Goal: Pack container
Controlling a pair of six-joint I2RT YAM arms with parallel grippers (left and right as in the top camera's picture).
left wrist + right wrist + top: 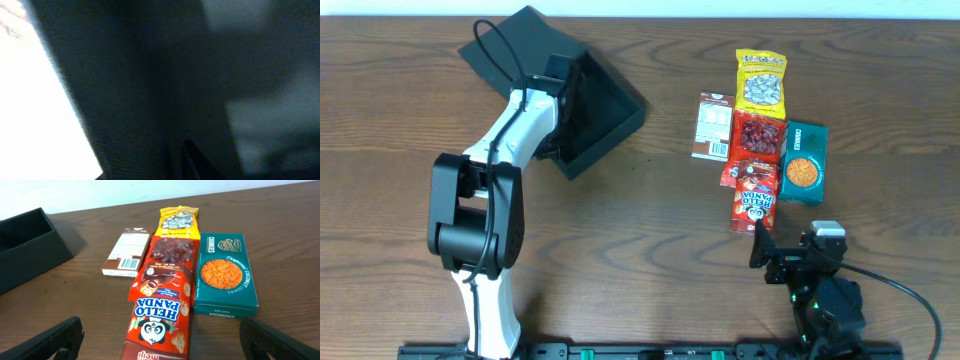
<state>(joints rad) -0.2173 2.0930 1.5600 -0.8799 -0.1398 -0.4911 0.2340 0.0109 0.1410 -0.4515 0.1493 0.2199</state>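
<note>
Two claws: my right claw [165, 342] is spread wide, holding nothing, Hello Panda pack [161, 322] just ahead of it. My left claw [555, 100] is at the container [612, 100] wall, view all dark, can't tell its opening. Container sits on my left, lid open. Count: one container, five snack packs [760, 135].

Things on the counter [620, 250], counted by kind. One dark box [605, 115] with a flap lid. Two cardboard snack boxes: a teal cookie box [804, 165] and a brown-and-white carton [711, 127]. Three soft packets: a yellow bag [761, 85], a large red bag [758, 135] and a small red packet [734, 172]. Two robot arms: the left arm [485, 200] and the right arm [825, 300].
</note>
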